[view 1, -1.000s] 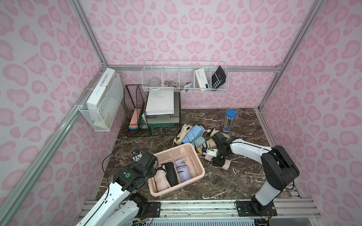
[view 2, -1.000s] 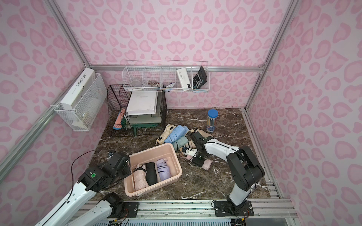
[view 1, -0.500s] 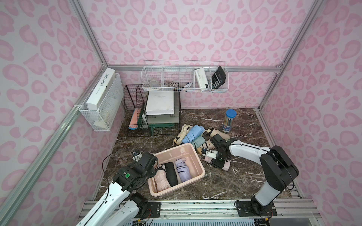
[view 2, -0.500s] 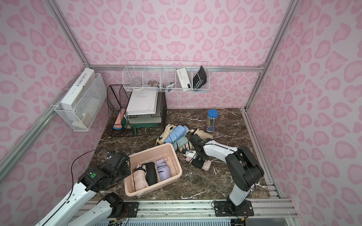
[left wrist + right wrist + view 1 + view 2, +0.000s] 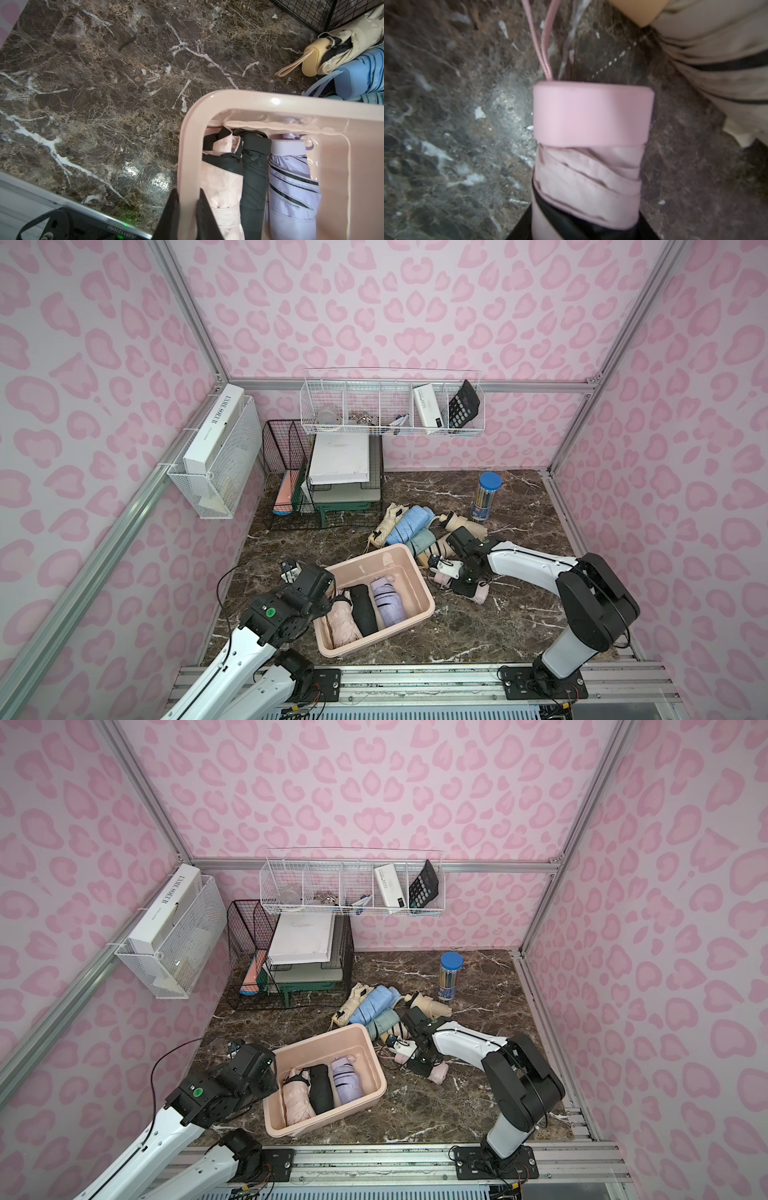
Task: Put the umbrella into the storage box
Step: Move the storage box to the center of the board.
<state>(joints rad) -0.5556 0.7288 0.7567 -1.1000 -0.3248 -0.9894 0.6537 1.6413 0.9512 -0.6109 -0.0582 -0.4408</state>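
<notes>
The dark marble bench [image 5: 478, 497] carries everything. The pale pink storage box [image 5: 411, 585] sits near its front, on my left side. My left end effector [image 5: 188, 218] is clenched on the box's rim, with one finger outside the wall and one inside. In the box lie three folded umbrellas side by side: a pale pink umbrella [image 5: 343, 624], a black umbrella [image 5: 365, 610] and a lilac umbrella [image 5: 388, 601]. Just behind the box, a heap of folded umbrellas [image 5: 409, 526] in cream, blue and teal rests on the bench. The pink umbrella [image 5: 587, 176] lies flat on the bench just right of the box and outside it. Its wrist strap [image 5: 544, 41] trails from the handle. My right end effector [image 5: 583, 230] straddles it, a dark finger on each side. I cannot tell whether they grip.
</notes>
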